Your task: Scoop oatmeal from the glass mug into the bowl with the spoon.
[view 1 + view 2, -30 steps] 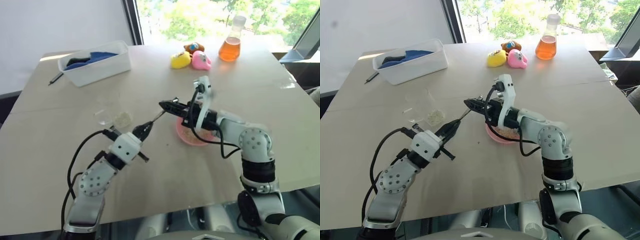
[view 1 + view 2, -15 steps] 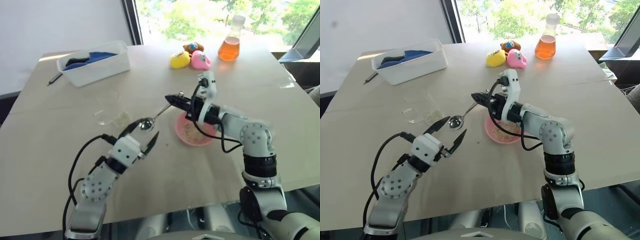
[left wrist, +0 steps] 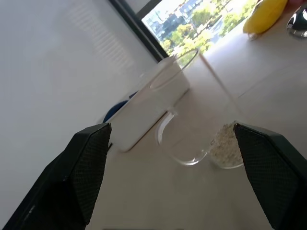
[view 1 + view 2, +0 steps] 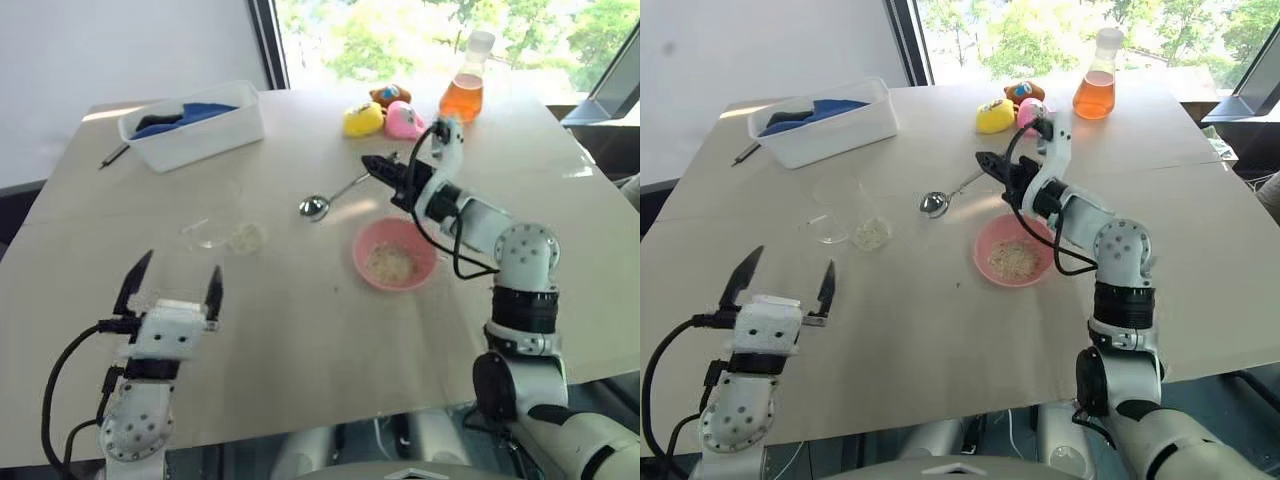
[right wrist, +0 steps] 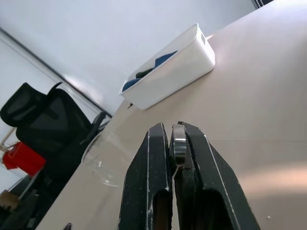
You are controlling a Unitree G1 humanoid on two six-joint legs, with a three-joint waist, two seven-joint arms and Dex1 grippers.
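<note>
The right tool (image 4: 372, 165) is clamped on the spoon (image 4: 330, 197) handle above the counter (image 4: 300, 330); the left tool (image 4: 170, 284) gapes empty, seemingly near the glass mug (image 4: 835, 210).

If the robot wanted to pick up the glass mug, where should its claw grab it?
Probably by the handle. The mug stands upright on the table, with oatmeal inside at its bottom, and its round wall could slip. The open left claw is nearest and already faces the handle, so come from that side.
</note>
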